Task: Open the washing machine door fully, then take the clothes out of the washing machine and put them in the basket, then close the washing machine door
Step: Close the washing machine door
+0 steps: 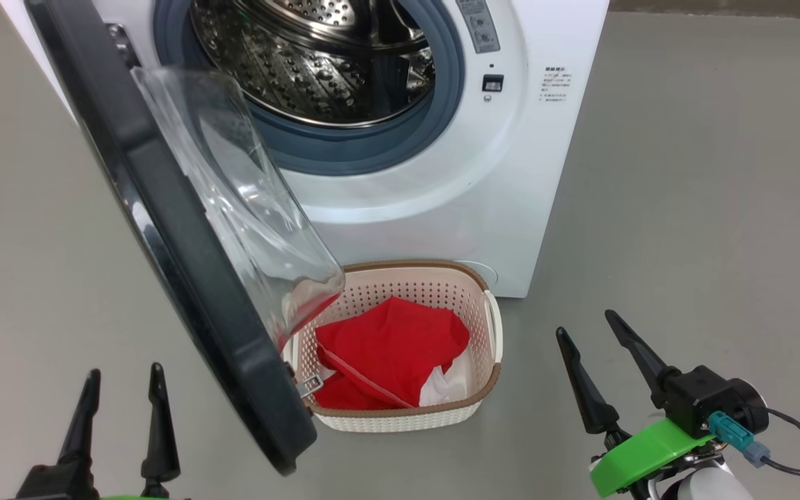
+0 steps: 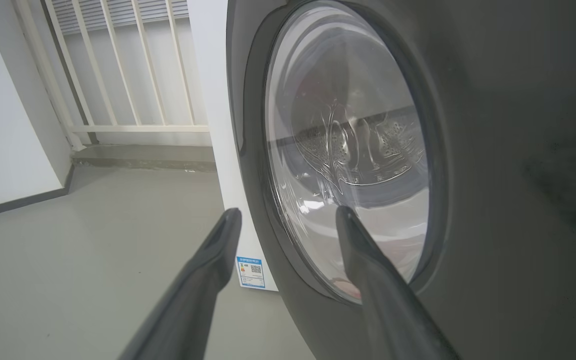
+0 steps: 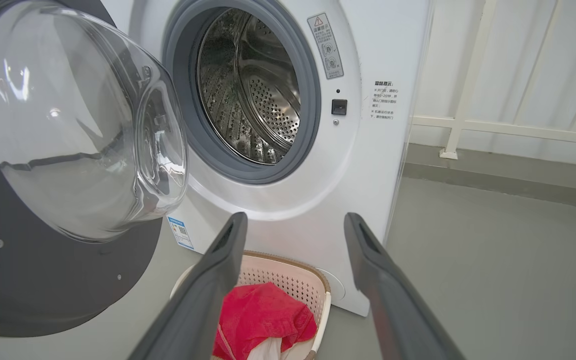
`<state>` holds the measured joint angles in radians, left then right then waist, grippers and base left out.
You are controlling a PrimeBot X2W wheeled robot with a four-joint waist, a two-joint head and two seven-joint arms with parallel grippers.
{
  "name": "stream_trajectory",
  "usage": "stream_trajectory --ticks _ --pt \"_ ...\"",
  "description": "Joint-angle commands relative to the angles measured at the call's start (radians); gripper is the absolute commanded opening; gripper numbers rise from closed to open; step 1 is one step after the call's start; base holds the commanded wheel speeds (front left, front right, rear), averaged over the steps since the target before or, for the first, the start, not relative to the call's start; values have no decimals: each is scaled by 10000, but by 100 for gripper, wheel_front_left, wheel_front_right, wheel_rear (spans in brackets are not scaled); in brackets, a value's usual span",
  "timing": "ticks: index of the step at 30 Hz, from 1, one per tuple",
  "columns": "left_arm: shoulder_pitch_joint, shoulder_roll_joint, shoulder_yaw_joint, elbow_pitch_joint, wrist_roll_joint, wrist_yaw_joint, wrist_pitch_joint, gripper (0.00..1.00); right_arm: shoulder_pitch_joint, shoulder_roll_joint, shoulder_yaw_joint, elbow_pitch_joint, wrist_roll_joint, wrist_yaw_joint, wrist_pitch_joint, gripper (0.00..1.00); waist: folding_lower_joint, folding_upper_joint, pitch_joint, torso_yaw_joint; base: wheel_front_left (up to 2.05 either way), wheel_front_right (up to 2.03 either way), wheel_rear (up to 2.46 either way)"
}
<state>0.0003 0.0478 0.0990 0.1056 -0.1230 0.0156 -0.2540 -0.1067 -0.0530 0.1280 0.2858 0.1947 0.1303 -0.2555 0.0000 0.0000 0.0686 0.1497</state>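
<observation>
With the clothes (image 1: 386, 354) in the basket (image 1: 492, 326), left gripper (image 1: 126, 368) and right gripper (image 1: 585, 323) wide and empty, we would push the washing machine door (image 1: 192, 278) rightward by its near edge.

- The basket (image 1: 400, 420) sits on the floor (image 1: 685, 208) just before the washing machine (image 1: 442, 201).
- The clothes (image 1: 393, 347) lie in the basket.
- The washing machine door (image 1: 185, 257) juts forward on the machine's left, close beside the basket's left end.
</observation>
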Motion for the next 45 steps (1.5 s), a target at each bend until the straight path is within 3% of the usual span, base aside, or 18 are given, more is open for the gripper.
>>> stream_trajectory --ticks 1,6,7,8,12,18,26,33,37,41,45 --pt "-204 73 336 -158 74 -40 -78 100 -190 -14 269 -208 83 4 -63 100 0 0 -44 20 0 0 0" --pt "-255 66 311 -287 205 -10 -78 99 -170 -39 300 -208 118 4 -63 100 0 0 -56 35 0 0 0" --pt "-282 64 312 -354 213 -3 -78 43 -172 -39 302 -211 127 4 -63 100 0 0 -49 38 0 0 0" --pt "-311 62 323 -415 191 1 -78 0 -173 -40 304 -213 135 4 -63 100 0 0 -42 42 0 0 0" --pt "-574 51 415 -699 -80 -27 -78 0 -178 -45 316 -201 156 4 -63 100 0 0 2 56 0 0 0" --pt "-1139 30 780 -1329 -1530 -111 -78 0 -208 -48 302 -191 151 4 -63 100 0 0 61 40 0 0 0" --pt "-2094 26 1059 -1540 -4669 -216 334 0 -294 -47 279 -197 156 4 -63 100 0 0 178 -26 0 0 0" --pt "-2734 25 1202 -2136 -8116 382 1612 0 -324 -43 265 -178 214 4 -63 100 0 0 197 -132 0 0 0" --pt "-2997 25 1218 -2604 -10527 1026 2730 0 -328 -38 255 -176 252 4 -63 100 0 0 195 -182 0 0 0" --pt "-3076 25 1401 -3245 -12220 1819 3874 0 -352 -31 244 -175 305 4 -63 100 0 0 242 -236 0 0 0" --pt "-3028 25 1511 -3735 -13171 2297 4490 0 -367 -29 226 -174 329 4 -63 100 0 0 290 -267 0 0 0"
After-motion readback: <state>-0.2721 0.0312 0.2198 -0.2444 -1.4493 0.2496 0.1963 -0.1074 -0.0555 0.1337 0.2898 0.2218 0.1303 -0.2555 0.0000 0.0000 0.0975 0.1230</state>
